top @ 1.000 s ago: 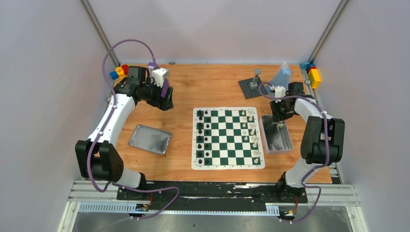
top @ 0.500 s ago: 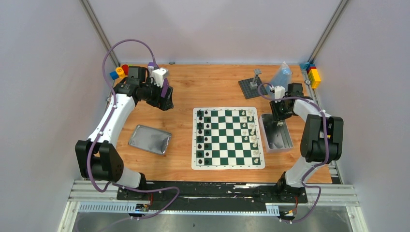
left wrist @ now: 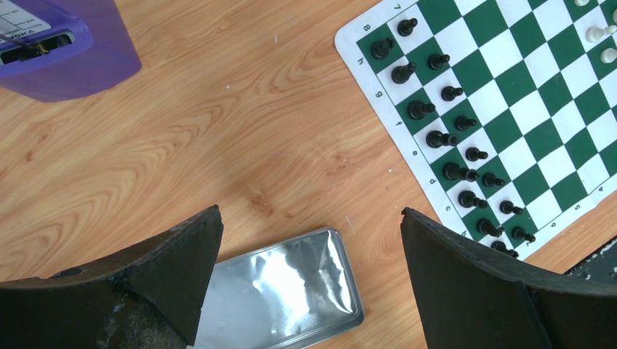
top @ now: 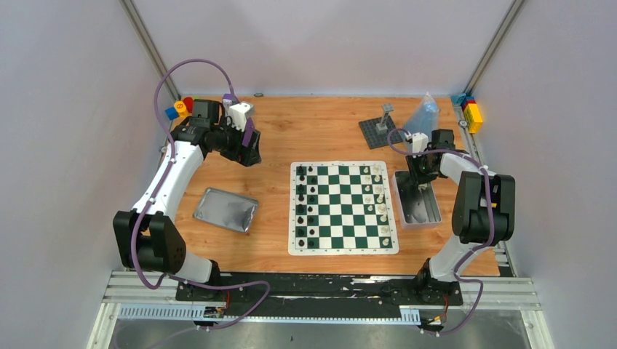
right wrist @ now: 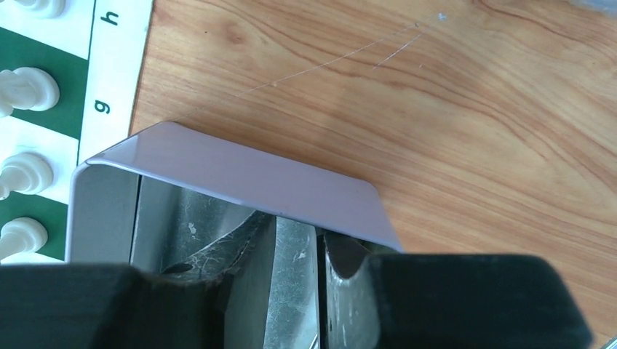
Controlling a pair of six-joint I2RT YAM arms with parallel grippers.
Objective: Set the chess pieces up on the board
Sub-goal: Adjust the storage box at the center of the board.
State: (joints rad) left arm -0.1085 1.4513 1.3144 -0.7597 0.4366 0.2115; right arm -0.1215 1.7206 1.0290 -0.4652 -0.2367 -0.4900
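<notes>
The green-and-white board [top: 342, 249] lies mid-table. Black chess pieces [top: 306, 207] fill its two left columns, and white chess pieces [top: 378, 200] stand along its right side. My right gripper [top: 420, 183] reaches down into an open silver tin [top: 435, 212] right of the board. In the right wrist view its fingers [right wrist: 218, 251] sit just under the tin's far rim [right wrist: 247, 174]. The right gripper [right wrist: 298, 236] shows a narrow gap with only tin metal in it. My left gripper [top: 251, 154] hovers wide open at the far left, empty [left wrist: 311, 218].
A flat silver lid [top: 226, 209] lies left of the board, below the left gripper. A dark grey studded plate [top: 380, 127] and a clear bag [top: 424, 113] sit at the far right. Colourful blocks [top: 180, 109] stand in both far corners.
My right gripper has shifted slightly toward the tin's far end and its jaws have narrowed. The left arm has not moved.
</notes>
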